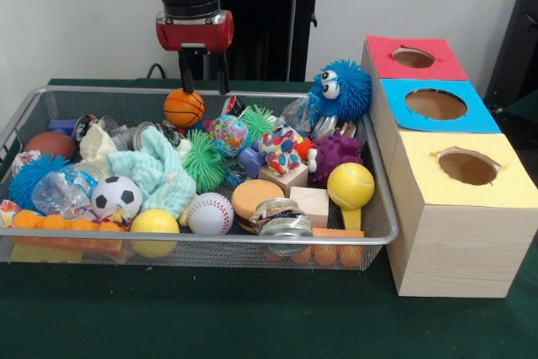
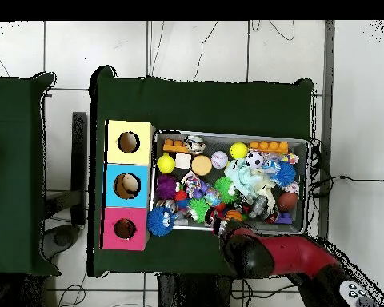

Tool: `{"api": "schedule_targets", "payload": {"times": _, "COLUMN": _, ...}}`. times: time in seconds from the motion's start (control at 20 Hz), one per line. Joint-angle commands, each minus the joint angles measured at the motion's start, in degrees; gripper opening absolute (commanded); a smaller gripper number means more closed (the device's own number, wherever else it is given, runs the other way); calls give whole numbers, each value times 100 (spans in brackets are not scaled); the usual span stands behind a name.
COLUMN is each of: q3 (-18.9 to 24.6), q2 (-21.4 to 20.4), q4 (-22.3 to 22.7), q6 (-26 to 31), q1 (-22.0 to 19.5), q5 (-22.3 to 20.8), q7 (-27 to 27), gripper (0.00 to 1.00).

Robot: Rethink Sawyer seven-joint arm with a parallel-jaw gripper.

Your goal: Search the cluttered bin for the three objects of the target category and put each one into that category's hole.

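Silver mesh bin [image 1: 382,237] sits on the table [image 1: 210,317], crammed with toys (no readable writing anywhere). The fingers [image 1: 205,73] hang parted and empty above a small basketball [image 1: 183,108] at the bin's far edge. The red hole [image 1: 413,57] lies farthest from the camera in the front view; no plush animals show.

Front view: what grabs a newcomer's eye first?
The silver wire-mesh bin, crammed with bright balls and toys. The red and black gripper hangs open-fingered over its far edge, just above a small orange basketball. In the bin's corner, a blue spiky googly-eyed ball perches next to three pale wooden boxes with red, blue and yellow round-holed tops.
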Motion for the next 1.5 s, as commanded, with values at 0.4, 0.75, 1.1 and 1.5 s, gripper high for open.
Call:
{"api": "schedule_targets", "payload": {"times": 0.4, "q3": 1543, "q2": 662, "q4": -776, "q6": 1251, "q1": -898, "q5": -899, "q7": -2148, "gripper": 100}}
{"api": "schedule_targets", "payload": {"times": 0.75, "q3": 1879, "q2": 1072, "q4": -1117, "q6": 1584, "q1": -1358, "q5": -1172, "q7": -2633, "gripper": 100}}
{"api": "schedule_targets", "payload": {"times": 1.1, "q3": 2272, "q2": 1303, "q4": -1470, "q6": 1940, "q1": -1584, "q5": -1191, "q7": -3291, "gripper": 100}}
{"api": "schedule_targets", "payload": {"times": 1.5, "q3": 2498, "q2": 1232, "q4": -1683, "q6": 2380, "q1": -1575, "q5": -908, "q7": -3749, "gripper": 100}}
